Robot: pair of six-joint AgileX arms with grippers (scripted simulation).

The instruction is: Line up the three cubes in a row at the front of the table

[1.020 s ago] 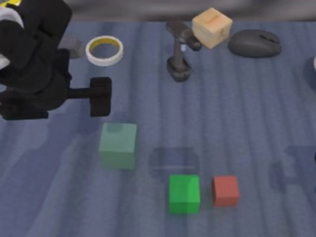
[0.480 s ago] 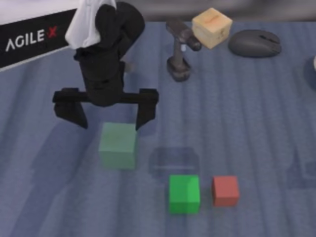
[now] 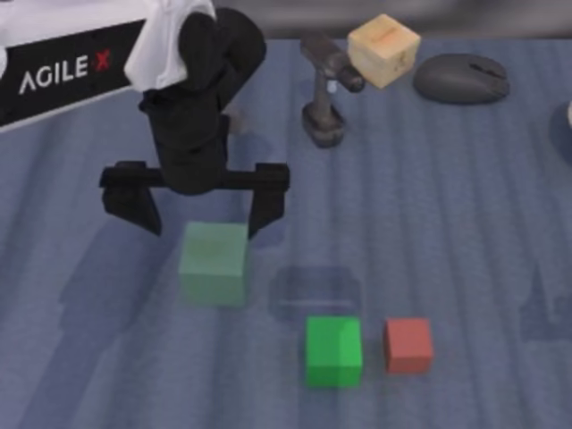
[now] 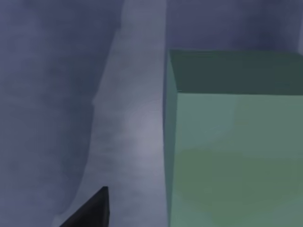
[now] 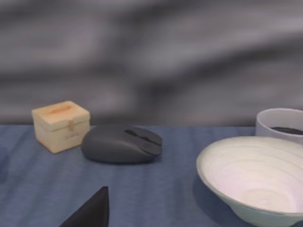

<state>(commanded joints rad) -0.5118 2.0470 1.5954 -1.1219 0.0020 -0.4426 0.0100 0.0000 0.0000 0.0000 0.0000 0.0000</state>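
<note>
Teal cube (image 3: 214,262) beneath splayed left pincer (image 3: 197,207) — bare table (image 3: 447,197) leftward

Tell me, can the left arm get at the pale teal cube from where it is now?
Probably yes. The left gripper is open just behind the pale teal cube, fingers spread wider than it, and nothing lies between them. The green cube sits apart to the right.

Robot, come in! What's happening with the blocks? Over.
Left tool open above pale teal cube. Green cube, red cube side by side. Nothing blocking.
</note>
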